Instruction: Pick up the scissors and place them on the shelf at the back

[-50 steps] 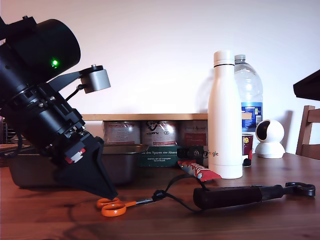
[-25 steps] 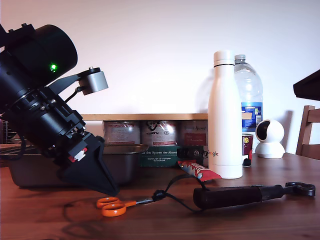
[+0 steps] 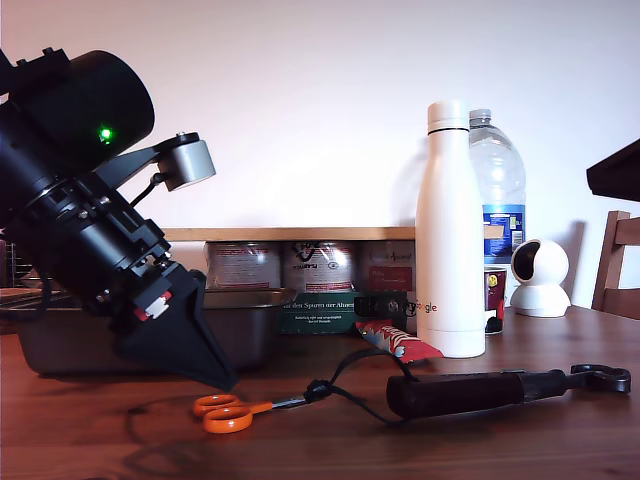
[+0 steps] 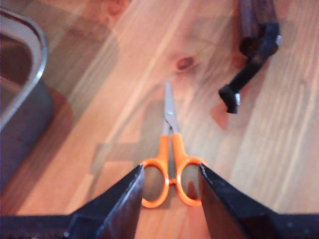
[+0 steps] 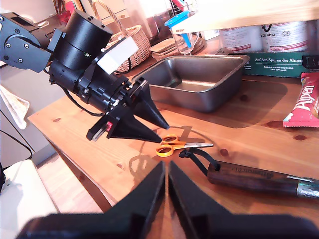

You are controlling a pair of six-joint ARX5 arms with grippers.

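The scissors (image 3: 235, 410) lie flat on the wooden table, orange handles toward the exterior view's left, blades pointing right. My first gripper (image 3: 226, 384) hangs just above the handles, open. In the first wrist view its fingers (image 4: 124, 199) stand on either side of the scissors (image 4: 172, 164), with nothing gripped. The second wrist view shows the scissors (image 5: 174, 145) under my first gripper (image 5: 164, 133) from across the table. My second gripper (image 5: 166, 167) is shut and empty, well away from them. The shelf (image 3: 290, 233) is a light-wood plank at the back, resting on cans.
A grey baking tray (image 3: 240, 330) stands behind my first gripper. A black-handled tool (image 3: 470, 390) with a cord loop lies just right of the scissors in the exterior view. A white bottle (image 3: 449, 230), a clear bottle (image 3: 497, 190), a snack bar (image 3: 400, 340) and a small white camera (image 3: 540, 275) stand further back.
My first arm has drawn back slightly toward the exterior view's left and its tip has risen a little above the orange handles. The scissors have not moved.
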